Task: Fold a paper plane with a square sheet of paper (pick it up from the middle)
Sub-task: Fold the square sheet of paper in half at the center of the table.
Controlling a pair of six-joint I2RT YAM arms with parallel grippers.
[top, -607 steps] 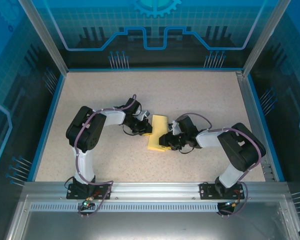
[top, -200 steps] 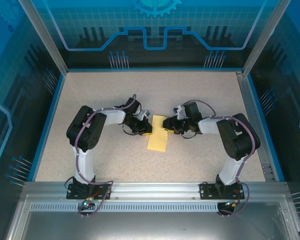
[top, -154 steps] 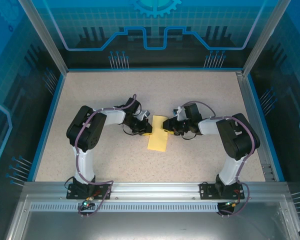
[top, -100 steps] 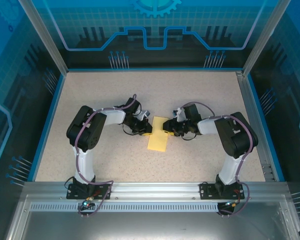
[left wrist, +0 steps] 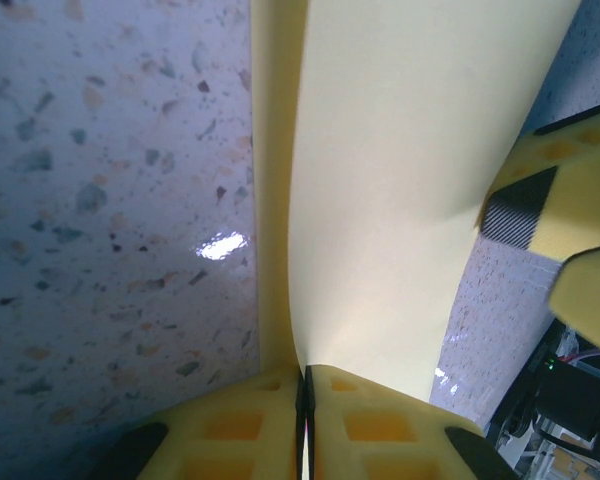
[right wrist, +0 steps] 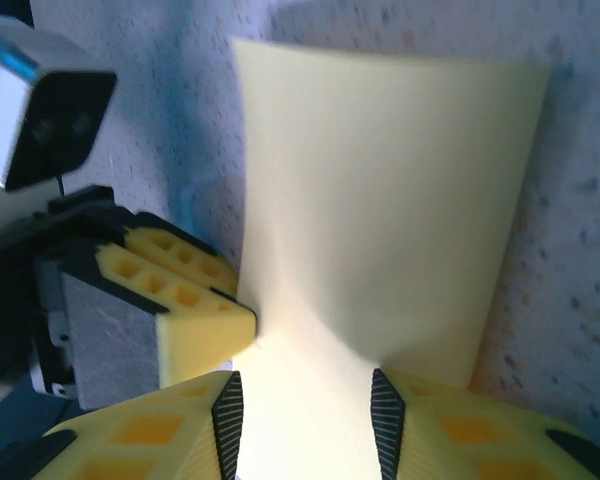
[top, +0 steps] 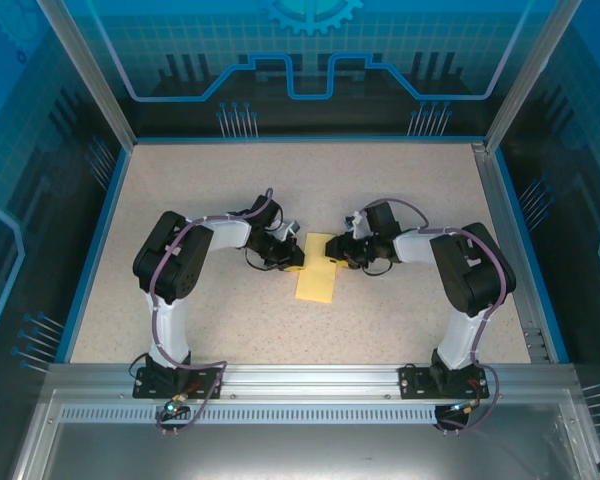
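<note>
Shifting grip on the folded square sheet of paper [top: 317, 275], lying mid table [top: 200, 180].
Left jaws stay clenched on its 10 o'clock edge; right jaws, parted astride the sheet, have moved from its 4 o'clock edge to 2 o'clock.

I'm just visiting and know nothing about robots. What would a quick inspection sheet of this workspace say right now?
Surface: speckled beige table, bare apart from the job.
Job's things: yellow sheet, folded into a narrow strip, between the two grippers.
Clutter: nothing seen.
Grippers: left gripper shut on the sheet's left edge; right gripper has its jaws apart, straddling the right edge.
Cables: purple cables run along both arms.
Surroundings: blue panels in a metal frame.
</note>
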